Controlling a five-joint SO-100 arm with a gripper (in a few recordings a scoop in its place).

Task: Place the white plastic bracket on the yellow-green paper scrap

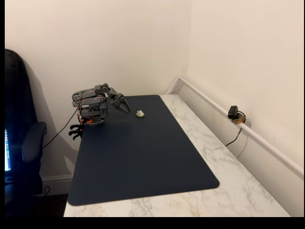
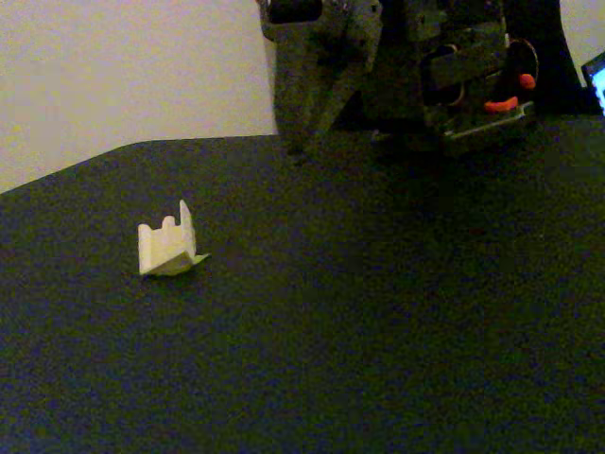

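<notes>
One dark mat (image 1: 143, 162) on one marble table (image 1: 238, 191). One white bracket (image 2: 167, 248) resting on one yellow-green scrap (image 2: 194, 260), at the gripper's (image 1: 125, 108) three o'clock, apart. Jaws: cannot tell.

Lighting: soft, warm and even in one fixed view; my arm (image 1: 95, 105) casts a faint shadow on the wall behind me. No glare on the marble desk (image 1: 228, 171). Black bars frame that picture. The other fixed view: dim, grainy, dark mat (image 2: 378, 331) noisy; my pincer (image 2: 302, 104) murky and soft; the white plastic bracket (image 2: 167, 248) brightest, slightly blurred.
</notes>
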